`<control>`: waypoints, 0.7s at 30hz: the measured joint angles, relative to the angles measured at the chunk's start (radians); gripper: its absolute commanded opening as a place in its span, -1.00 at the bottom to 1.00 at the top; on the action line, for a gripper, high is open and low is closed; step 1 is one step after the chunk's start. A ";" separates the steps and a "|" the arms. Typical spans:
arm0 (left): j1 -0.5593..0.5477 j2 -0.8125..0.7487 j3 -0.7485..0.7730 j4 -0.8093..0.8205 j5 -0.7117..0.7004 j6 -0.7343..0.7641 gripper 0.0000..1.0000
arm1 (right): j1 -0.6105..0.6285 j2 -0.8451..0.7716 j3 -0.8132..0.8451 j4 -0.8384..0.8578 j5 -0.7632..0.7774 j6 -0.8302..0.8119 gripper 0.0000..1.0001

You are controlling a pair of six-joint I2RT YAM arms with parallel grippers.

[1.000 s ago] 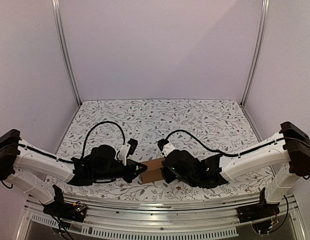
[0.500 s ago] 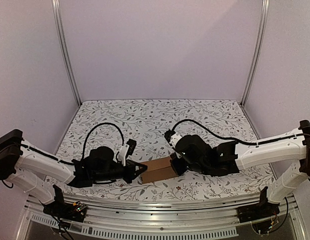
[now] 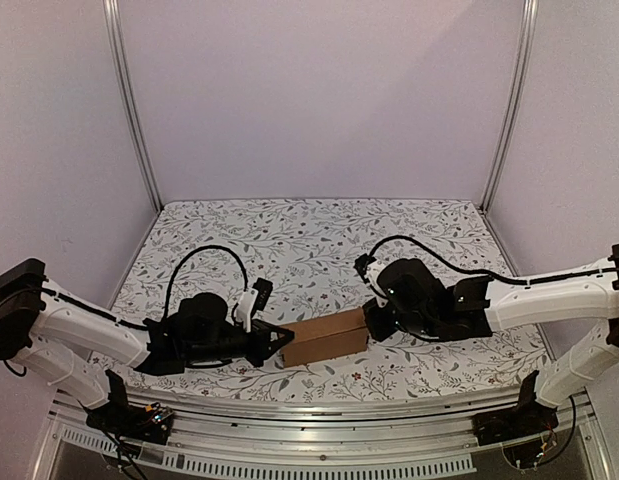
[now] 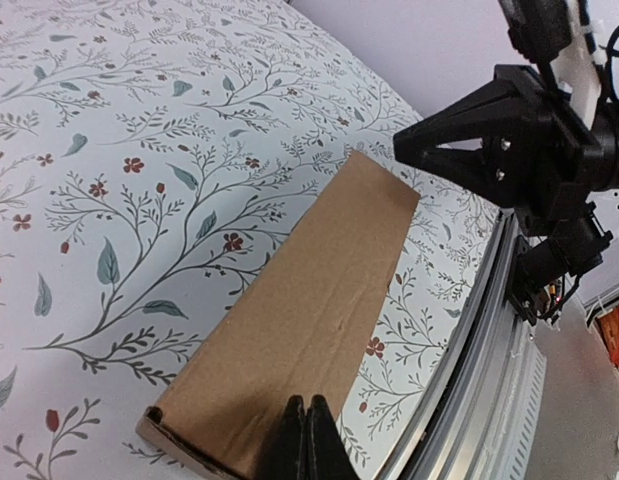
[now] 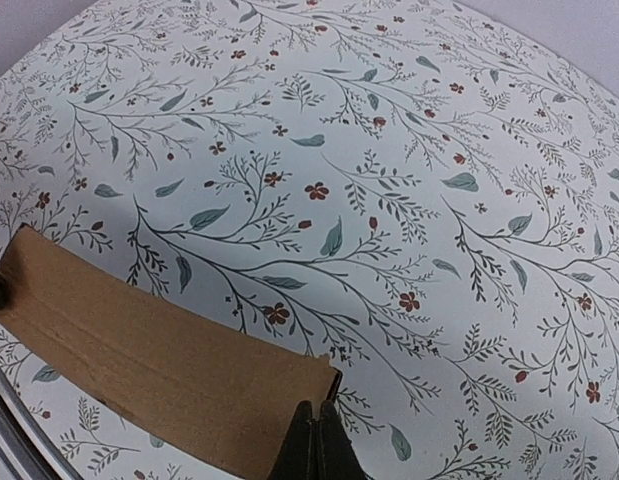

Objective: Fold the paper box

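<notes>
The paper box is a closed, shallow brown cardboard box lying flat near the table's front edge. My left gripper is shut, with its tips over the box's left end. In the left wrist view the tips rest together over the near end of the box top. My right gripper is shut at the box's right end. In the right wrist view its tips sit over the near corner of the box. Nothing is held between either pair of fingers.
The floral tablecloth covers the table. A metal rail runs along the front edge just beyond the box and also shows in the left wrist view. White walls and aluminium posts enclose the cell.
My right arm has drawn back to the right, from over the box to its right end, uncovering most of the box top. The left arm has barely moved.
</notes>
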 measured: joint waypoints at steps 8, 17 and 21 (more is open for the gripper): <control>0.000 0.000 0.000 0.000 0.008 0.000 -1.00 | -0.006 0.047 -0.055 0.071 -0.023 0.063 -1.00; 0.000 0.000 0.005 -0.009 0.011 0.000 -1.00 | -0.003 0.022 0.002 -0.006 -0.045 0.036 -1.00; 0.000 -0.003 0.016 -0.033 0.011 0.004 -1.00 | 0.010 0.017 0.062 -0.014 -0.069 0.015 -1.00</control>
